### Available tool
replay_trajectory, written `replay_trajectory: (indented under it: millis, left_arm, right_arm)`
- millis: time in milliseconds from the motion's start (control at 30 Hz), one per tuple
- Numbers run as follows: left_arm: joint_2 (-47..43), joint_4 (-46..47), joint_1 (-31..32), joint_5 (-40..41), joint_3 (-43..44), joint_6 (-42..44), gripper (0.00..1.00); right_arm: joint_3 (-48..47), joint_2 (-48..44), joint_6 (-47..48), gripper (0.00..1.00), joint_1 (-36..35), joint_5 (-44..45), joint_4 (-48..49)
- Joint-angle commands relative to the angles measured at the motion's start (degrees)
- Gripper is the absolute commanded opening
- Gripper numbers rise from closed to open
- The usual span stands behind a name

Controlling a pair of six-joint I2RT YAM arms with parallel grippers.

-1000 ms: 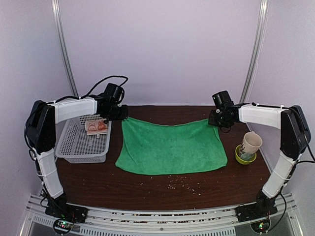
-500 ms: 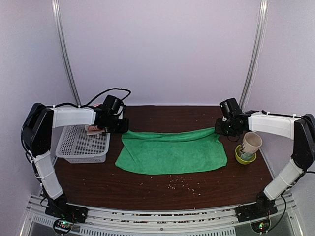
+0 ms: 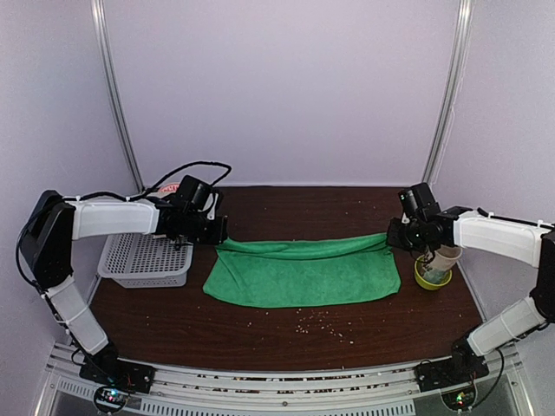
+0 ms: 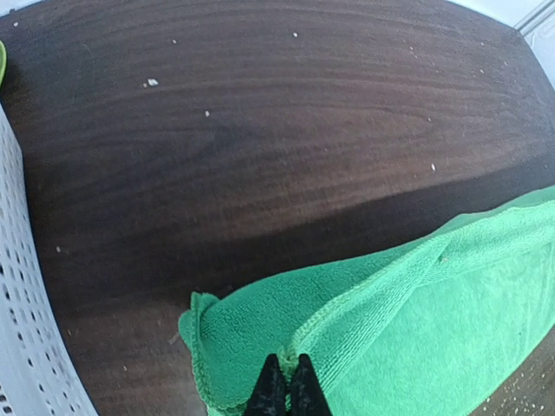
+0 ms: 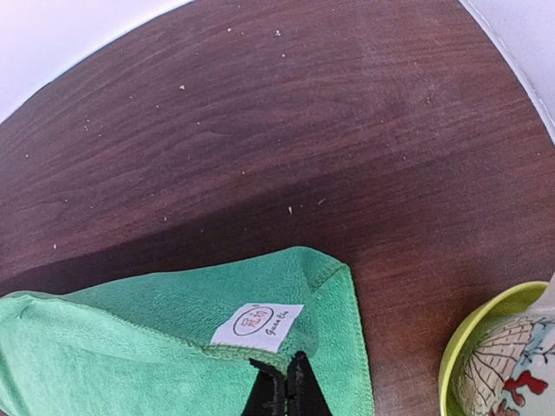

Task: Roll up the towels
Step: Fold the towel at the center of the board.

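You have a dark wooden table [image 3: 260, 334] with the green towel [image 3: 303, 276] spread across its middle, long side running left to right. The towel's far edge is doubled over toward you into a raised ridge. The near part lies flat on the wood.

The white basket [image 3: 143, 260] stands at the table's left, just beside the towel's left end. A pinkish scrap shows behind the left arm above it. I cannot tell whether that is the second towel, so count it as unconfirmed and not rolled.

Your left gripper [image 4: 289, 364] sits at the towel's far left corner. Its jaws are pressed nearly together, with the hemmed edge of the fold pinched between the tips. Your right gripper [image 5: 286, 368] sits at the far right corner in the same state: the jaws are closed to a sliver on the turned-over hem, right below the white label [image 5: 257, 322].

The paper cup [image 3: 442, 253] in its green dish [image 3: 425, 279] stands close to the right wrist, near the towel's right end. Crumbs [image 3: 325, 321] are scattered on the wood before the towel's near edge.

Assessment: the roll is only begun. One turn of the far edge is in place, and most of the cloth is unrolled. The whole of the second towel remains. Watch the cup when you bring the right arm nearer.
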State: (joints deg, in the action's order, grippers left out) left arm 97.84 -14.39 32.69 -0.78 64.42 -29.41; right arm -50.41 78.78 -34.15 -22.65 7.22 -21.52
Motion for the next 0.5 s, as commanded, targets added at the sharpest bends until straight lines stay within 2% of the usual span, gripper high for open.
replay_trajectory:
  millis: [0,267,467]
  left_arm:
    - [-4.23,3.09,0.67,0.75,-3.74,-2.02,0.0]
    - [-12.02,11.7,0.65,-0.9,-9.77,-3.24,0.0]
    - [-9.84,10.13,0.59,1.39,-4.0,-2.01,0.0]
  right_arm:
    - [3.09,-3.89,-2.2,0.0,-0.4,0.26,-0.95]
    - [8.7,-13.58,-3.09,0.0,-0.46,-0.04,7.17]
    - [2.15,-9.47,-2.27,0.0,-0.33,2.87,4.0]
